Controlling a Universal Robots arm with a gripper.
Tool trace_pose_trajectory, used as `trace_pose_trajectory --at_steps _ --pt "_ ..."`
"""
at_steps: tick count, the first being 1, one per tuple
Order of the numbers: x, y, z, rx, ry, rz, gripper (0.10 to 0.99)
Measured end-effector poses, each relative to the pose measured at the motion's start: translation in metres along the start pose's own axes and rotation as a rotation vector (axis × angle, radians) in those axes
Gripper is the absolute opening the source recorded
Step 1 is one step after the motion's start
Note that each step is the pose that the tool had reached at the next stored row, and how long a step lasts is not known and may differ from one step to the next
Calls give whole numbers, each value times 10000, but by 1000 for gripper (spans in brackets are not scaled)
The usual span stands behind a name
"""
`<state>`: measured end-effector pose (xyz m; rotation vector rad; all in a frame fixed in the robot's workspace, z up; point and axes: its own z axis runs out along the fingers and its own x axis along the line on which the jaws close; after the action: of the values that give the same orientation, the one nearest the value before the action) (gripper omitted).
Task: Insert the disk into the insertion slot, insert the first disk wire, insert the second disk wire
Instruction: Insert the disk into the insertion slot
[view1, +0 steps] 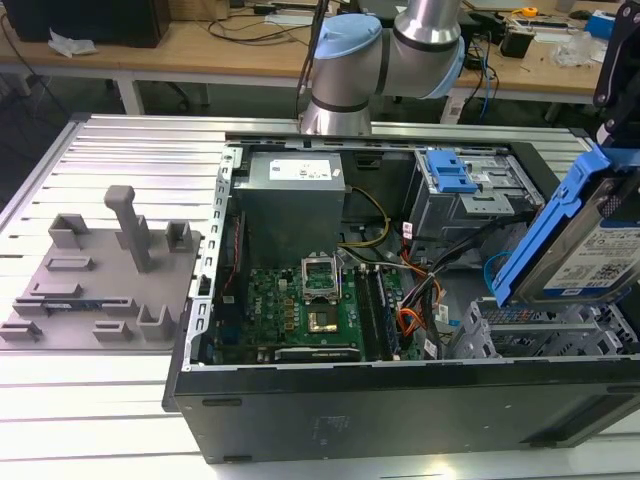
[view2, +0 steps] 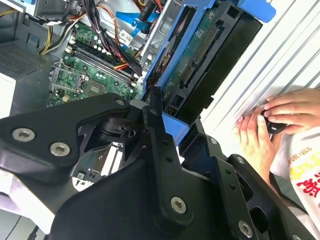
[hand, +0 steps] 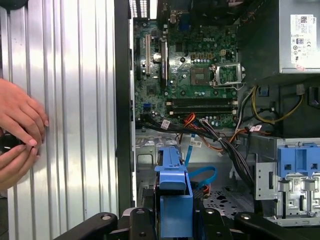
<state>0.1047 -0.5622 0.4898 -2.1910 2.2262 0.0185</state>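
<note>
Blue-framed and silver with a white label, the disk hung tilted just above the insertion slot at the exterior view's right. I saw the gripper clamped narrowly onto its blue carrier edge.

You're looking at a silver disk w/ white printed label, bright blue carrier framing it. Mobo is showing green, wires orange & yellow. Table is showing silver-grey w/ ribbed stripes, fixture flat grey.
</note>
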Motion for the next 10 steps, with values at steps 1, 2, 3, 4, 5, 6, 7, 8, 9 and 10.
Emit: trace_pose_trajectory --at_steps 1,2,3,4,5,6,7,8,9,10 --pt "-20 0 1 0 3 0 369" --pt "-47 1 2 0 19 1 369" --pt "-68 1 3 1 37 1 369" --pt "-89 2 3 1 60 1 369" --pt "-109 2 5 1 74 0 369" --pt "-129 2 6 1 88 1 369" --pt "-142 1 6 2 96 1 369" --pt "-172 0 9 2 119 0 369" --pt "-180 -3 11 2 125 2 369" --pt "-188 -11 15 3 129 0 369"
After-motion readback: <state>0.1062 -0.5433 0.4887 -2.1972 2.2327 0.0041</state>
